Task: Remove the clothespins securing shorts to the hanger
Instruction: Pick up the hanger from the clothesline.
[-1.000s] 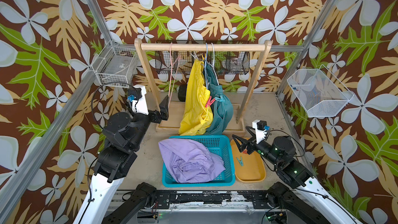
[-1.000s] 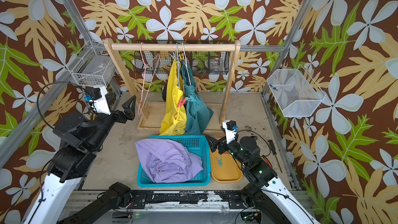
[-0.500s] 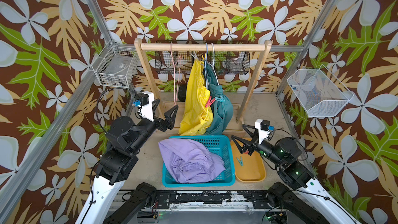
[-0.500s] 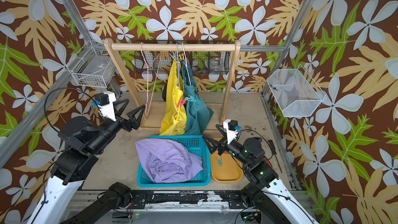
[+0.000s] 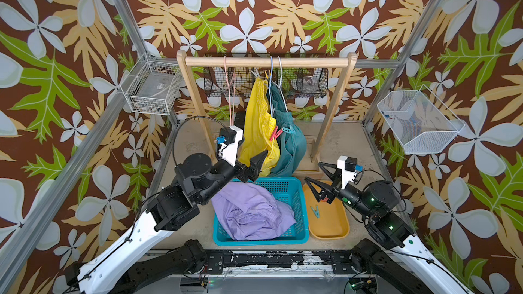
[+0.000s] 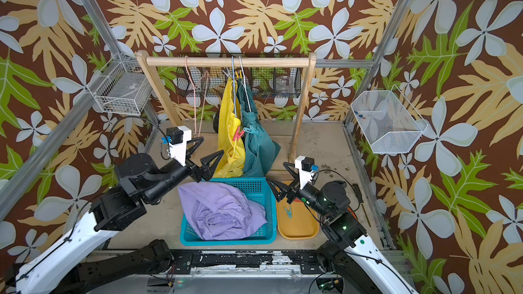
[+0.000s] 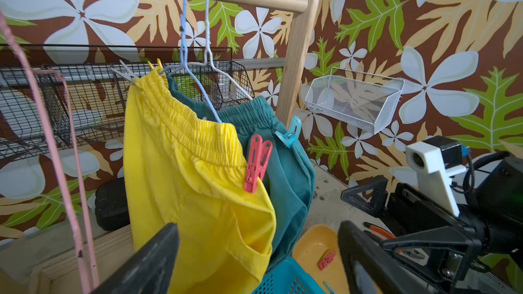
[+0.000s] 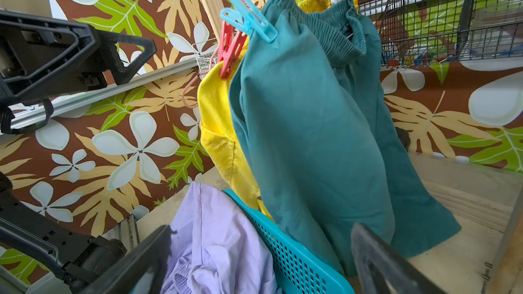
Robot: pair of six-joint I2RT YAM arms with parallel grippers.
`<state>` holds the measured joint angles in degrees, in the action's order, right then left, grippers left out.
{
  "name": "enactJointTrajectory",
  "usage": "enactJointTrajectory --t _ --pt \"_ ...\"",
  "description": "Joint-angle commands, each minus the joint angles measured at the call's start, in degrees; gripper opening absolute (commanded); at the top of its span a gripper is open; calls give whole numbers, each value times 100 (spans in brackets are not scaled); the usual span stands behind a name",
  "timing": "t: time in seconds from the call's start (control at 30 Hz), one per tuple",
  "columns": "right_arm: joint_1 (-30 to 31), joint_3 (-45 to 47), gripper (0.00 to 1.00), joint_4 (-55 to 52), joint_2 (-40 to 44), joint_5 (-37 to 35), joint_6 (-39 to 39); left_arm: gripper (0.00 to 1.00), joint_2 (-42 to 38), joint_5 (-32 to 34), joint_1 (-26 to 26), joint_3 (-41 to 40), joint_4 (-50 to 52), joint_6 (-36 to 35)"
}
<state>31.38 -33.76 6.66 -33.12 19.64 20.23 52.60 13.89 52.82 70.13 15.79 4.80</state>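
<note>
My left gripper (image 6: 206,150) stands with its jaws wide apart and empty, just in front of the hanging yellow shorts (image 7: 184,165), low on the cloth. My right gripper (image 5: 318,176) is spread and empty too, hovering over the yellow tray (image 5: 331,226), where a teal clothespin (image 5: 314,211) lies.

I judge the red-pink clothespin (image 7: 256,164) to be next. It bites the yellow waistband onto the blue hanger (image 7: 184,38), higher up than my left gripper. The light blue clothespin (image 7: 290,135) sits just beside it on the teal shorts (image 7: 291,182). To do this well I'd raise the gripper and turn it so the jaws straddle the peg's free tail ends. I'd squeeze there, not on the cloth, then draw the peg off along its own length.

Room is tight. The empty pink hanger (image 7: 56,151) hangs on one side and the right gripper is near on the other. The basket (image 5: 283,180), holding the lilac shorts (image 5: 249,210), lies beneath. A yellow clothespin (image 7: 155,64) waits at the waistband's far end, up by the rail (image 5: 266,62).
</note>
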Motion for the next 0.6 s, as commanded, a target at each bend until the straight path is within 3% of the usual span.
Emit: enactJointTrajectory --t 0.0,0.37,0.57 --pt "0 -70 100 -84 0 -69 -142 91 180 740 198 -36 -185 -192" --pt "-6 9 100 -208 42 -196 -264 90 1157 1082 243 -61 -373 -76" --pt "-8 29 100 -256 63 -313 -333 90 1730 2173 241 68 -381 -207"
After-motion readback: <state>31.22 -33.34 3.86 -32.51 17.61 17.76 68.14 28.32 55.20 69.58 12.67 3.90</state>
